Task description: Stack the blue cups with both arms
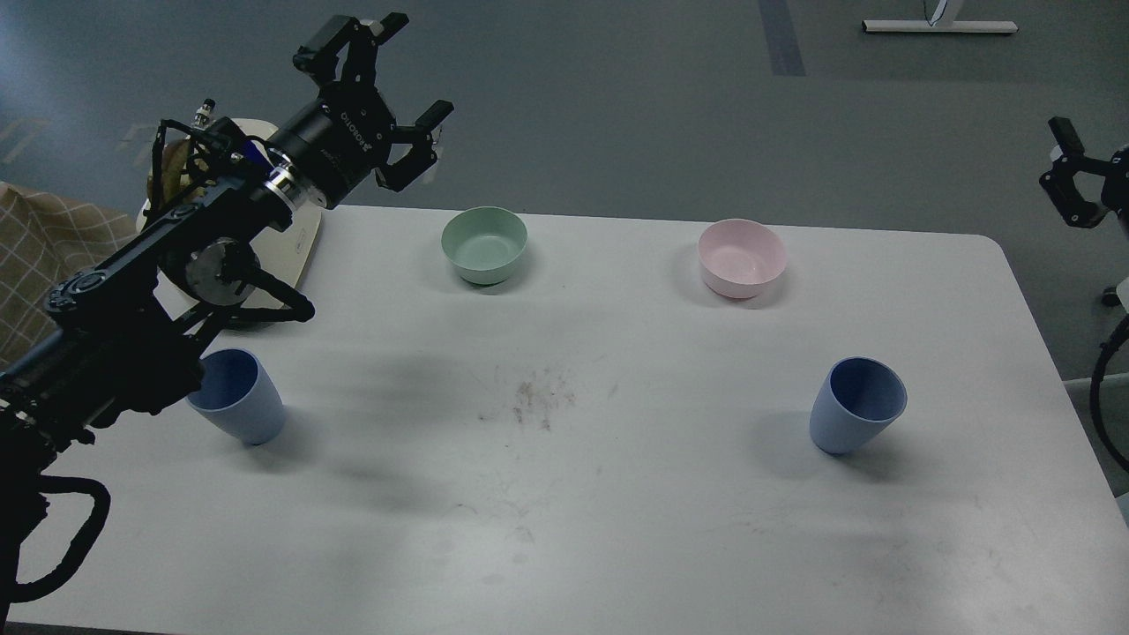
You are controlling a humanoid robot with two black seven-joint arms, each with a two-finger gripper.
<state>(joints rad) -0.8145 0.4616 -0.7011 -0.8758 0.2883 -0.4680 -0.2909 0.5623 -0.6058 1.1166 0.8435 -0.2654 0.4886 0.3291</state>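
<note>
Two blue cups, the left cup (pixel 236 407) and the right cup (pixel 856 405), stand well apart on the white bench (pixel 564 529) as the left hand (pixel 407 66) hangs wide open and empty above its far edge, while the right hand (pixel 1069 172), small at the frame edge, cannot be read.

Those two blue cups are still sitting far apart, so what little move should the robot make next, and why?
Probably bring the left gripper down and back toward the left blue cup. It is open and holds nothing, raised beyond the table's far edge, while that cup stands upright under the arm. The right blue cup stands alone, and the right gripper is off to the side.
</note>
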